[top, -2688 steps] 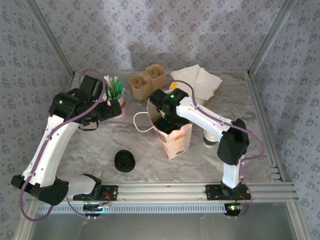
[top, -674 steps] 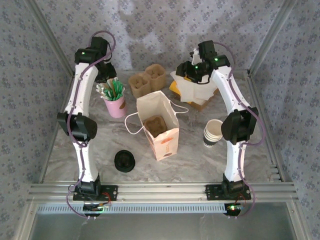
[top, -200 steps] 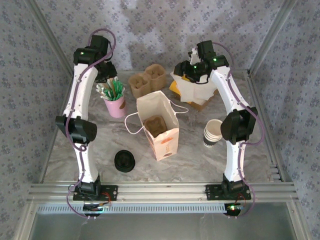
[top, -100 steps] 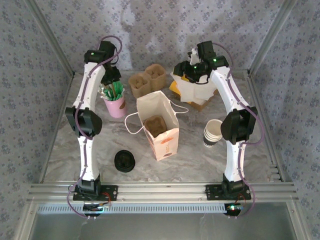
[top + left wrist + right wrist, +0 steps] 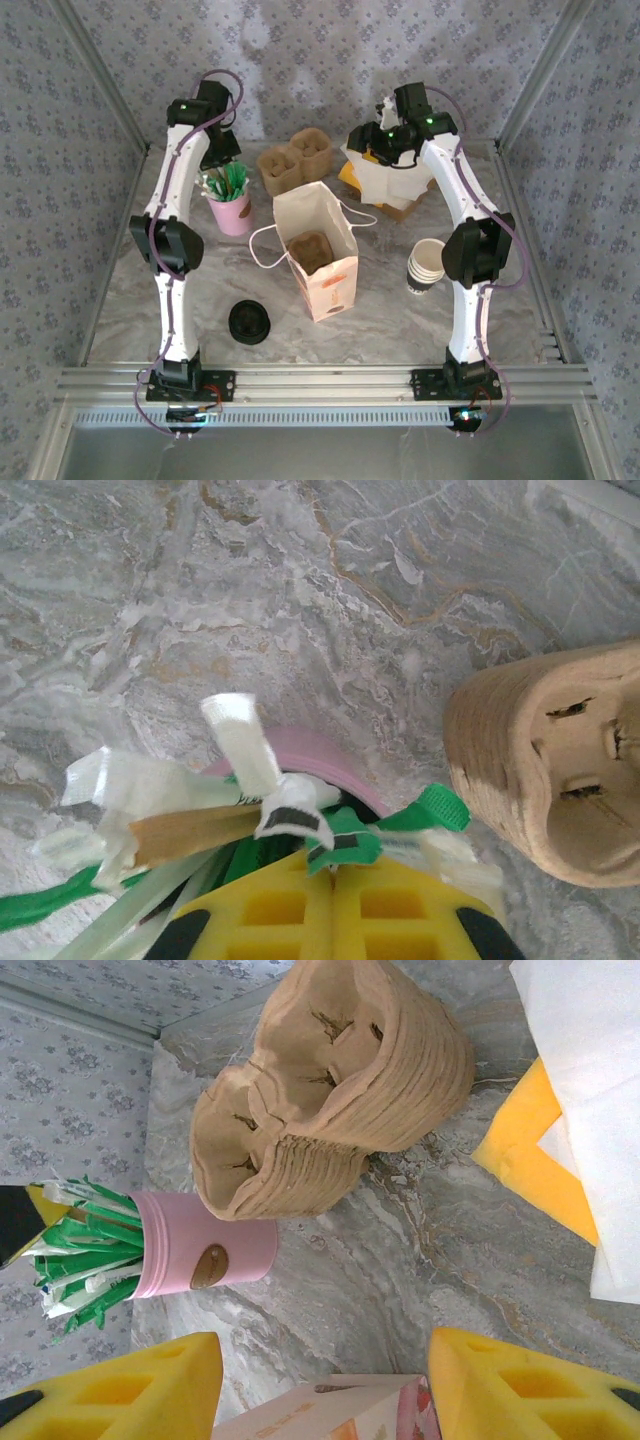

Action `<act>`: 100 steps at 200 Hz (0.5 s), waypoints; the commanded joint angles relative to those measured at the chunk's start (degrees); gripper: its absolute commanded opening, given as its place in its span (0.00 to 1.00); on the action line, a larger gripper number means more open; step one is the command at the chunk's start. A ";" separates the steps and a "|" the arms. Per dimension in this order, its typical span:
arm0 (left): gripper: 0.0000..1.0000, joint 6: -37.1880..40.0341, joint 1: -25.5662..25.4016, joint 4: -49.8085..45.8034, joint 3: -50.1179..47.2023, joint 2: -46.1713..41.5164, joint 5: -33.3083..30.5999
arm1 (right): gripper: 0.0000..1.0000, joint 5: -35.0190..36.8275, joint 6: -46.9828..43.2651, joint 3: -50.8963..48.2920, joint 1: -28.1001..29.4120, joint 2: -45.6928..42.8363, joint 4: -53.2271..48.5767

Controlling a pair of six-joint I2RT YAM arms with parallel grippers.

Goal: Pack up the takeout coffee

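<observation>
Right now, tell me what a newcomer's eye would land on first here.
The open paper bag standing mid-table draws the eye first. At the rear left, the left claw is shut among green and white packets bristling from a pink cup; whether it grips one is unclear. The right claw hangs open at the rear right, near a white napkin pile.

We see bare counter (image 5: 215,280) left of the bag (image 5: 330,270); the pink cup (image 5: 233,213) and carrier stack (image 5: 295,160) crowd the back
</observation>
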 commanded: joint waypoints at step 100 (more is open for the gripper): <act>0.06 -0.38 -2.75 -1.18 -7.59 -15.55 -2.89 | 0.58 0.54 0.20 -1.99 1.93 -3.85 -0.16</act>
